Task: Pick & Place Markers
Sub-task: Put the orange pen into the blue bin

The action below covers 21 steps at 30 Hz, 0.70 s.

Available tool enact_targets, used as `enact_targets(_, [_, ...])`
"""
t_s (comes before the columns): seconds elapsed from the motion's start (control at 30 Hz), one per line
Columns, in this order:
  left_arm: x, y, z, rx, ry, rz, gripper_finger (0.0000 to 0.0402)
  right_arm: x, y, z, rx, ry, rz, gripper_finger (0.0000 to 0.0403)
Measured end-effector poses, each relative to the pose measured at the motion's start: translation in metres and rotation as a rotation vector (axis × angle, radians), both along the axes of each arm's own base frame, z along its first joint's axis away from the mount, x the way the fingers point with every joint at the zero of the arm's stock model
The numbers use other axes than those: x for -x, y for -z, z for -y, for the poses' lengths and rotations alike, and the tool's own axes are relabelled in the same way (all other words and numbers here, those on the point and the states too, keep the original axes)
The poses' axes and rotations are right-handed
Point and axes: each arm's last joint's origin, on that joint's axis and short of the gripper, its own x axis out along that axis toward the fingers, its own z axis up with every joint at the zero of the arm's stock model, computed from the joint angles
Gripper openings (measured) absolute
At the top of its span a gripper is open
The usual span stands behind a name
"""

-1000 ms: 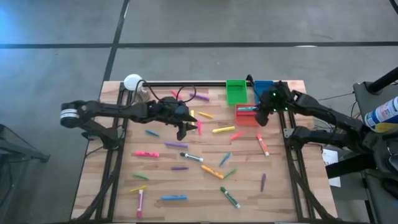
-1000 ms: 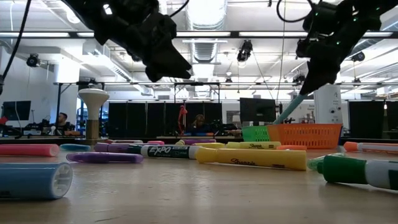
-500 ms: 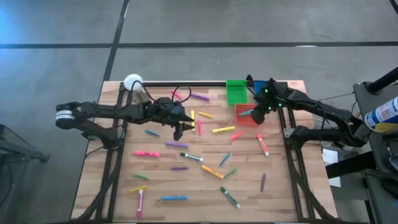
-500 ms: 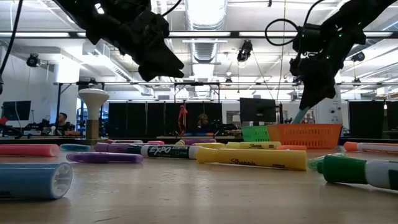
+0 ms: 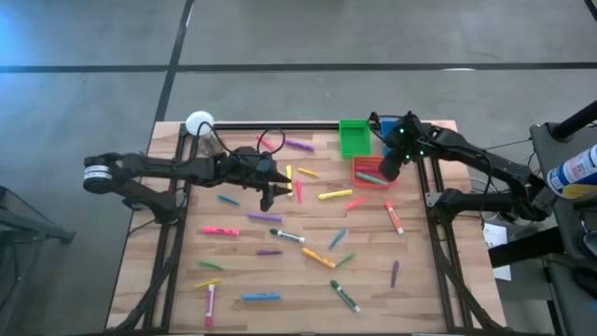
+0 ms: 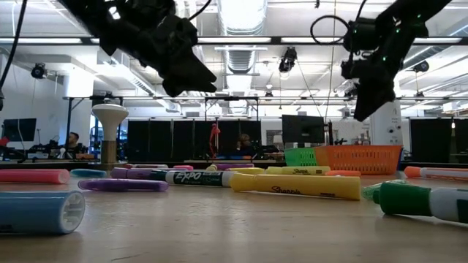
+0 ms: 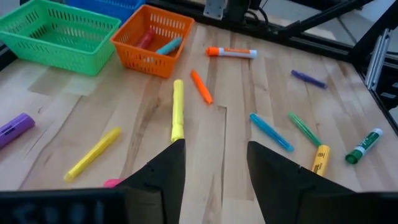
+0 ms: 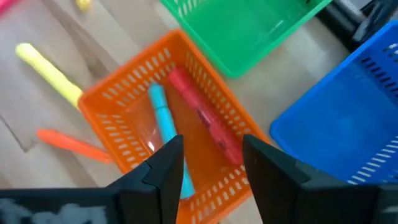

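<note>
A light-blue marker point(image 8: 166, 130) now lies loose in the orange bin point(image 8: 106, 93) beside a red marker point(image 8: 205, 121), near the tabletop's far right corner; a second ago it hung from the right claw point(image 5: 389, 172) above that bin, and half a second ago it was tipping in. The right claw hovers directly over the bin with its fingers apart and nothing between them, having spread over the last second, so this drop looks finished. The green bin point(image 5: 354, 137) and blue bin point(image 8: 348, 124) stand just beyond the orange one. Most markers point(image 5: 280, 235) remain scattered across the tabletop point(image 5: 429, 299), so the task is far from done. The left claw point(image 5: 272, 193) hangs over the tabletop's middle, fingers apart and empty, above a yellow marker point(image 7: 178, 109), likely its next pick.
</note>
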Motion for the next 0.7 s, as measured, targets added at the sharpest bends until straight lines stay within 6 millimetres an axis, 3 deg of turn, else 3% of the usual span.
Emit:
enact_targets(0.13, [0.007,0.017,0.001,0.031,-0.025,0.132,0.0131,0.000,-0.015,-0.018,0.020,-0.027,0.070,0.0098])
enact_targets(0.33, [0.027,0.036,0.002,0.066,-0.078,0.350,0.0065,0.002,-0.007,-0.052,0.033,-0.050,0.274,0.0015])
enact_targets(0.53, [0.028,0.038,0.000,0.112,-0.124,0.348,0.0037,-0.013,0.010,-0.057,-0.067,-0.024,0.437,0.0013])
enact_targets(0.7, [0.027,0.040,-0.002,0.106,-0.169,0.304,0.0020,-0.026,0.006,-0.064,-0.049,-0.088,0.430,0.0016])
